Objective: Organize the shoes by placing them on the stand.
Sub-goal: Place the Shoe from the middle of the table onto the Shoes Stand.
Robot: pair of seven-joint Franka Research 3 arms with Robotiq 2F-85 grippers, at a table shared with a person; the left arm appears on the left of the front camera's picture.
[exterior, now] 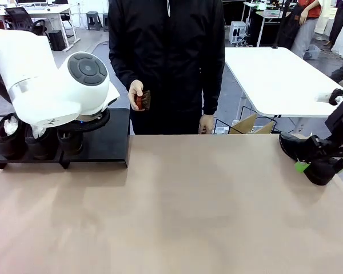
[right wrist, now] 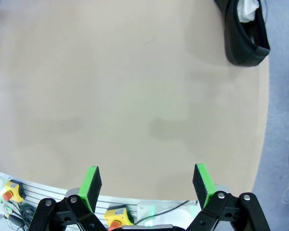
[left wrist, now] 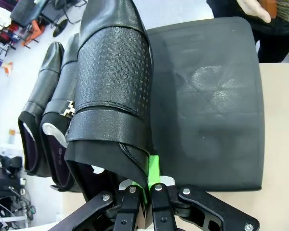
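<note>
The left arm (exterior: 51, 85) reaches in over the table's (exterior: 171, 217) far left corner, its big white joint hanging above the stand (exterior: 111, 140) and hiding part of it. The left wrist points down along the stand. The left gripper (left wrist: 151, 179) is pinched narrow on the rear rim of a shoe (left wrist: 115, 72), with a green pad (left wrist: 154, 168) pressed against the leather at the heel opening. This held shoe has a textured upper and lies lengthwise, toe away from the gripper. Two more shoes (left wrist: 55, 110) lie just beside it in a row, white paper showing in their openings. In the front view all three shoes (exterior: 40, 140) stand together on the stand's left part, heels toward the robot. The stand's bare matte top (left wrist: 216, 106) lies on the held shoe's other side.

The right arm comes in low at the table's right edge. The right gripper (right wrist: 147, 185) is spread wide and holds nothing, its green pads above bare tabletop. The fourth shoe (right wrist: 245, 33) lies at the table's right edge, near the far right corner, close to the right gripper (exterior: 317, 166) but apart from its fingers.

At the far edge a person stands in a dark jacket. One hand (exterior: 136, 91) holds a brush (exterior: 143, 101) at waist height, while the other hand (exterior: 206, 123) hangs by the table's far edge.
</note>
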